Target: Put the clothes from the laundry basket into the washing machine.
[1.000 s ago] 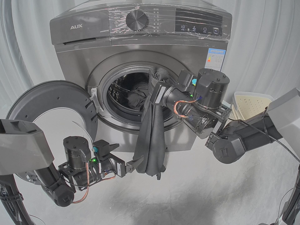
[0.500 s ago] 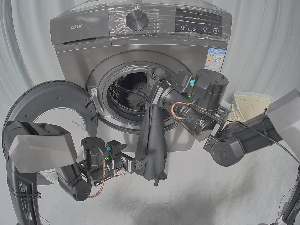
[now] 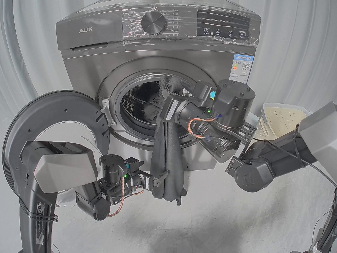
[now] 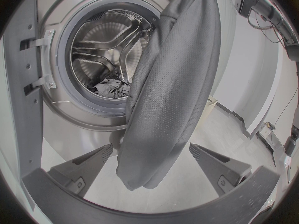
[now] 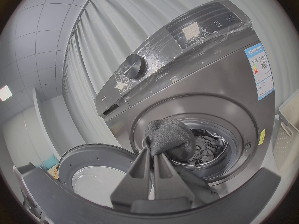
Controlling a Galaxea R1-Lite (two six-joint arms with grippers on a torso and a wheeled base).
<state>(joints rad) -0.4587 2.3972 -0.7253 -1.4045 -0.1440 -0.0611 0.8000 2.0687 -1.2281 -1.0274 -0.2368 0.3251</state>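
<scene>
One dark grey garment (image 3: 168, 151) hangs in front of the washing machine (image 3: 158, 53) with its long axis upright. Its upper end is bunched at the rim of the drum opening (image 3: 140, 106), and the rest trails down the machine's front panel below that opening, apparently off the floor.

The right gripper (image 5: 152, 154) is at the mouth of the opening, clamped on the bunched top of the garment with its fingers pressed together around a fold. The left gripper (image 4: 150, 146) is low in front of the machine, below the opening, with its fingers spread wide and holding nothing. The garment's dangling end lies straight ahead of it, in line with the gap between the fingers. Whether either finger touches the cloth cannot be told.

The left arm is therefore the nearer one to the loose lower end, and the right already has the top at the drum. By my reading, the coming move depends on getting that hanging length up and over the rim.

More clothes (image 4: 112, 87) lie inside the drum. The door (image 3: 59, 113) stands swung open on the machine's left. A cream laundry basket (image 3: 281, 118) sits to the machine's right.
</scene>
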